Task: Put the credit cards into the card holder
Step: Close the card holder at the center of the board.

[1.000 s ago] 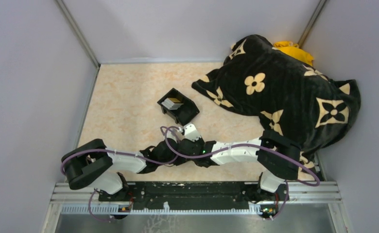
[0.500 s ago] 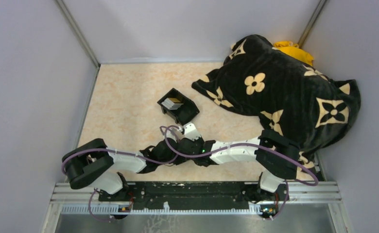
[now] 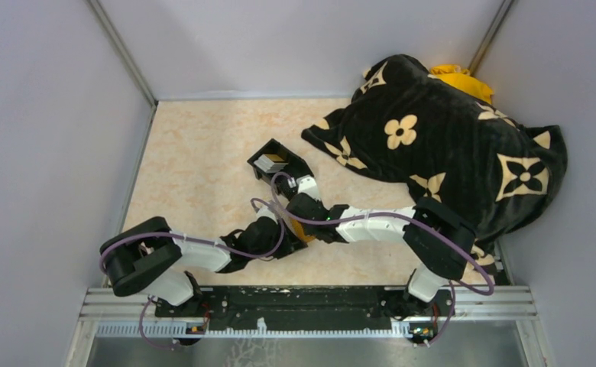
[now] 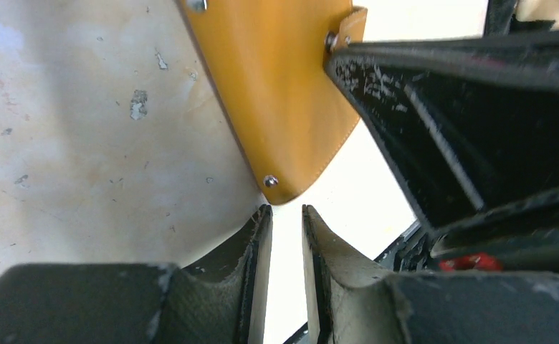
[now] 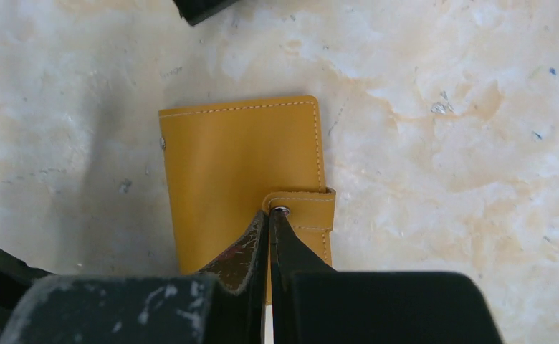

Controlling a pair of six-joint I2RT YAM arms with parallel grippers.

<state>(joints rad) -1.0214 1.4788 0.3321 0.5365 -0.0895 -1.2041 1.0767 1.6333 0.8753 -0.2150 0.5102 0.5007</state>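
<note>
the top camera sits high behind the arm bases and looks down on the whole desk (image 3: 195, 153) from afar. the left wrist camera lies low and very close, facing along the left gripper (image 4: 285, 215) toward the card holder (image 4: 284, 93). the right wrist camera looks almost straight down past the right gripper (image 5: 269, 215), also close. all three views share the card holder and the desk around it.

One card holder (image 5: 241, 179), one black box (image 3: 296, 179), one stack of credit cards (image 3: 270, 162), one patterned blanket (image 3: 448, 145).
</note>
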